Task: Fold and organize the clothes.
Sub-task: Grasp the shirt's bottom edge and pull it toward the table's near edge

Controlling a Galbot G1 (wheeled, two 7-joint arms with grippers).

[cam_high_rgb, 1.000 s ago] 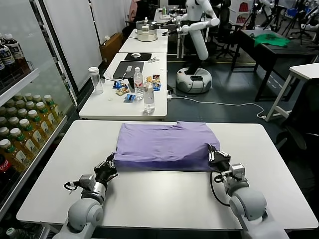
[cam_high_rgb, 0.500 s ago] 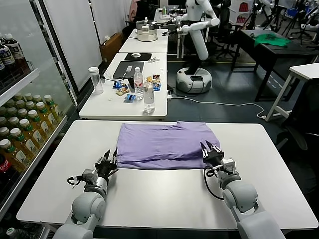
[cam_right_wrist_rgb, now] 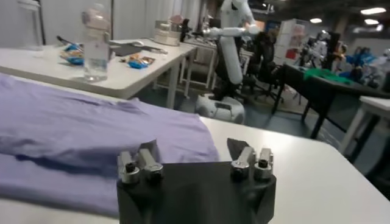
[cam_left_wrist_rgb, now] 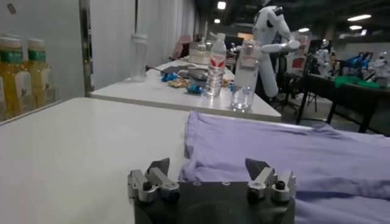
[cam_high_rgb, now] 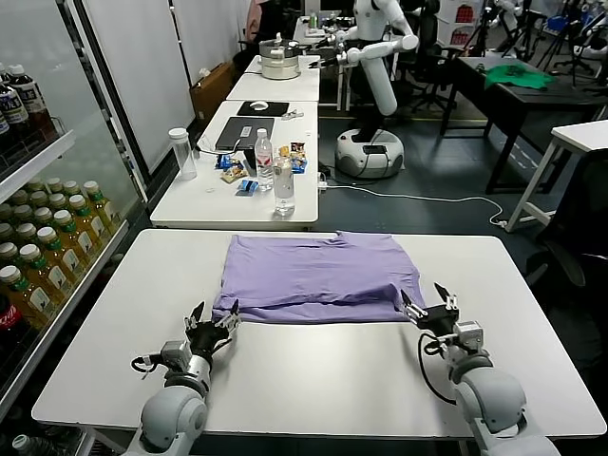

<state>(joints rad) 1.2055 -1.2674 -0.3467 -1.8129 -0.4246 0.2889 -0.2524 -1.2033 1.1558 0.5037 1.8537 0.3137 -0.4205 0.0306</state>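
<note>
Lavender T-shirt (cam_high_rgb: 318, 275) lies folded between both spread tools.

T-shirt (cam_high_rgb: 316, 276): plain lavender, no pattern showing, darker purple in the fold shadows; same lavender in both wrist views (cam_left_wrist_rgb: 286, 155) (cam_right_wrist_rgb: 79, 131). Table (cam_high_rgb: 313, 370) under it: white. Left gripper (cam_high_rgb: 211, 329) at 7 o'clock & right gripper (cam_high_rgb: 428, 311) at 5 o'clock: black bodies, grey-silver fingers. Bottles (cam_high_rgb: 38, 256) on shelf at 9 o'clock: yellow-amber w/ green labels, white caps. Cloth (cam_high_rgb: 518, 76) at 1 o'clock on dark table: bright green.
</note>
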